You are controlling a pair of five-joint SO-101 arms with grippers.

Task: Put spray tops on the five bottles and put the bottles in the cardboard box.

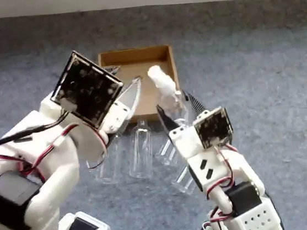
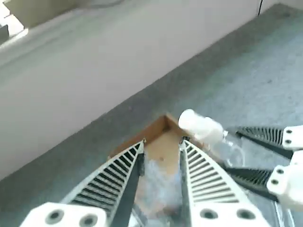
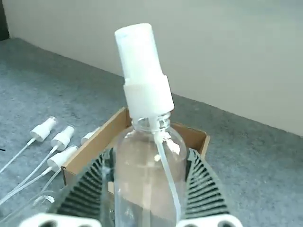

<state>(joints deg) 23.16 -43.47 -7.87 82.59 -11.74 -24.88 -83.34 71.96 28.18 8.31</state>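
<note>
My right gripper (image 3: 151, 156) is shut on a clear bottle (image 3: 142, 189) that stands upright between its fingers with a white spray top (image 3: 144, 71) on its neck. In the high view this bottle (image 1: 164, 91) hangs over the right part of the cardboard box (image 1: 135, 56), held by the right gripper (image 1: 176, 106). My left gripper (image 2: 162, 142) is open above the box (image 2: 163, 137), just beside the spray-topped bottle (image 2: 201, 125). The right gripper's black fingers (image 2: 260, 135) show beyond it.
Several clear uncapped bottles (image 1: 141, 149) lie side by side on the grey carpet in front of the box. Four loose spray tops (image 3: 52, 142) with long tubes lie on the carpet next to the box (image 3: 199, 137). A pale wall runs behind.
</note>
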